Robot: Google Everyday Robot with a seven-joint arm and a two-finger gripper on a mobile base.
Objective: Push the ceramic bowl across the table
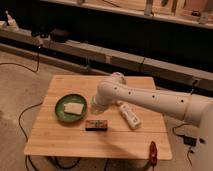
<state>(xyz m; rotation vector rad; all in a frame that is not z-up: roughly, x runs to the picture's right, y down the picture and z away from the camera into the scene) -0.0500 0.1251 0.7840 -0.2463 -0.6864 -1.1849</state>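
The green ceramic bowl (60,112) sits on the left part of the light wooden table (65,140), with a pale flat square piece (73,108) lying in it. My white arm reaches in from the right over the table's middle. Its gripper (94,106) points down just right of the bowl's rim, close to it; I cannot tell whether it touches.
A small dark rectangular box (96,125) lies in front of the gripper. A white remote-like object (129,115) lies under the arm to the right. A red-handled thing (152,150) is at the table's front right edge. Cables run on the floor, and a low ledge runs behind the table.
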